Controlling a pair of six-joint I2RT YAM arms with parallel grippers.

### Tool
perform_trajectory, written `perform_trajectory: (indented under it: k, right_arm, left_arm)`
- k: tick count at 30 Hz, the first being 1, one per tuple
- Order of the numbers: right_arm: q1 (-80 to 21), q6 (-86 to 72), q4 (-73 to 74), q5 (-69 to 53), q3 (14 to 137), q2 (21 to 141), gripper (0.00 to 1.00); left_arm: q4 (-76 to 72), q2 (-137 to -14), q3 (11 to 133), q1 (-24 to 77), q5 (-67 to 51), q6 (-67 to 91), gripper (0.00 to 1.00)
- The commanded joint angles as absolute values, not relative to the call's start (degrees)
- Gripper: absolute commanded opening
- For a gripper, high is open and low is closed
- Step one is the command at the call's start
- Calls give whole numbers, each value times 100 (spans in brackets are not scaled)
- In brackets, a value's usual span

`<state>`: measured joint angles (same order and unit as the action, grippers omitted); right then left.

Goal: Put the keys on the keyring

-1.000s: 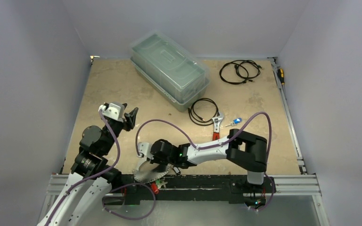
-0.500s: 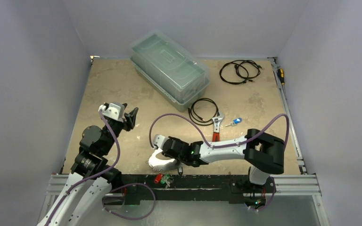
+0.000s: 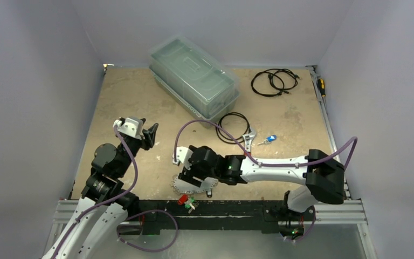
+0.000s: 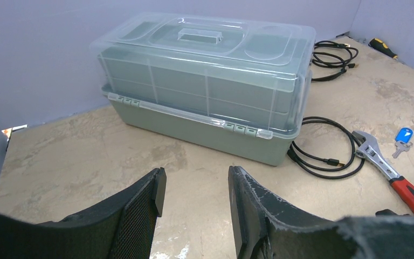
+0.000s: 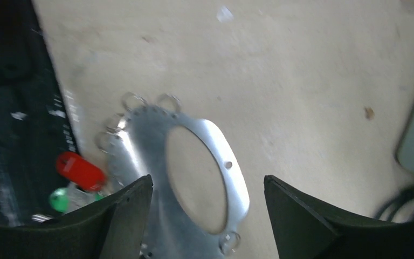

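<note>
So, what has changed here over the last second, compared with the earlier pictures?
The right claw carried the keyring from the near edge rightwards, laid it on the table and opened. The left claw, box and wrench stayed put.

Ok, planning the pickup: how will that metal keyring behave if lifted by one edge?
Probably stiff: the keyring looks like a flat metal plate, not wire. Likely slippery and hard to get under, being thin, shiny and seemingly flat on the table. The small loops on its rim may dangle and swing.
</note>
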<state>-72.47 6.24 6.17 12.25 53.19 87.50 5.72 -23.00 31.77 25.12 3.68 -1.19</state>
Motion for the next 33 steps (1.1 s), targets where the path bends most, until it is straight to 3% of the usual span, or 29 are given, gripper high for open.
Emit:
perform_trajectory:
  k: [1,5,8,18,33]
  right_arm:
    - [-6887,750,115,-640,5741,8821,82]
    - [-6741,912,82,-1158,6030,9157,84]
    - [-6734,1129,229,-1238,6306,9472,80]
    - [-6732,1431,435,-1283,6953,10427,50]
    - [-6682,1568,639,-1418,7353,11254,38]
  left_arm:
    - [572,-2268,3417,2479,381,-207,47]
    - [579,-2268,3419,2479,377,-211,47]
    - [591,-2265,3428,2479,366,-219,47]
    - [595,-2224,3429,2479,363,-229,47]
    - [596,-2206,3431,2479,335,-228,47]
